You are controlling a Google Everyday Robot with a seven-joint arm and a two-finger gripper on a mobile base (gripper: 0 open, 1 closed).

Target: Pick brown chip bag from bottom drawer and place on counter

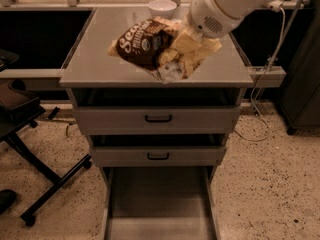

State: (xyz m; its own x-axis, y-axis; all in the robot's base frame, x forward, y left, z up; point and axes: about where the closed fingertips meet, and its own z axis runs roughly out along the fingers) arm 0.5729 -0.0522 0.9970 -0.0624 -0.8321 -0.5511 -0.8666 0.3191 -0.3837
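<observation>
The brown chip bag (142,45), dark brown with white lettering and a pale crumpled end, is held over the grey counter (95,59), near its front middle. My gripper (172,56) comes in from the upper right on a white arm and is shut on the bag's pale right end. I cannot tell whether the bag touches the counter. The bottom drawer (159,204) stands pulled out at the bottom of the view, and its grey floor shows nothing in it.
A white bowl (162,7) stands at the back of the counter. Two shallower drawers with black handles (158,118) sit shut above the bottom one. A black chair base (45,184) stands at the left. A cable (260,109) hangs at the right.
</observation>
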